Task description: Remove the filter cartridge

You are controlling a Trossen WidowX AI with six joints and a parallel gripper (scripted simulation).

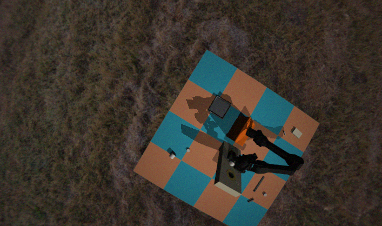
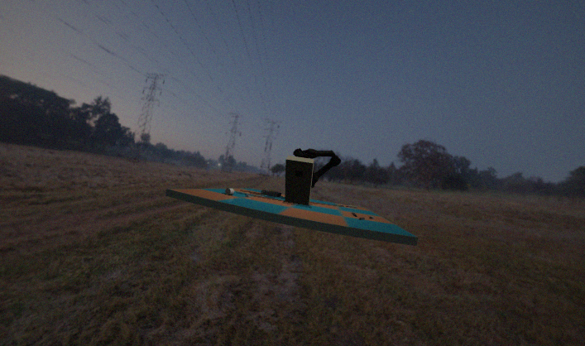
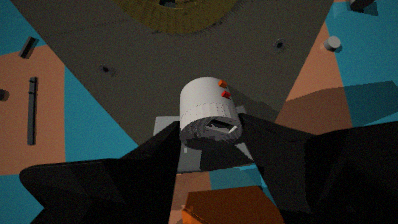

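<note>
Between the two dark fingers of the hand [image 3: 210, 145], a pale grey round cartridge [image 3: 208, 107] is being gripped by its sides, so the hand is closing on it at a middling width rather than standing free. In the wrist view the cartridge is showing two small red-orange marks on its wall and an open end facing the camera, and it is sitting over a light grey square plate on the dark face of the service panel [image 3: 150, 55]. Further along that face a yellowish ring [image 3: 175, 15] is framing a dark round opening, apart from the cartridge. From above, the cartridge [image 1: 231, 163] is appearing as a small pale dot on the sloping front of the panel block [image 1: 228, 171], with the hand [image 1: 238, 163] reaching in from the right and the black arm [image 1: 282, 163] folding back behind it. An orange box [image 1: 240, 130] is standing just beyond the panel, and past it a grey square tray [image 1: 219, 106] is lying well apart from the cartridge. All of this is resting on a worktop [image 1: 186, 182] chequered in teal and orange, which is also carrying a cream block [image 1: 296, 133], two small white cylinders [image 1: 172, 154] and a thin dark bar [image 1: 258, 184]. Around the worktop, dry grass is spreading out under a dusk sky.
</note>
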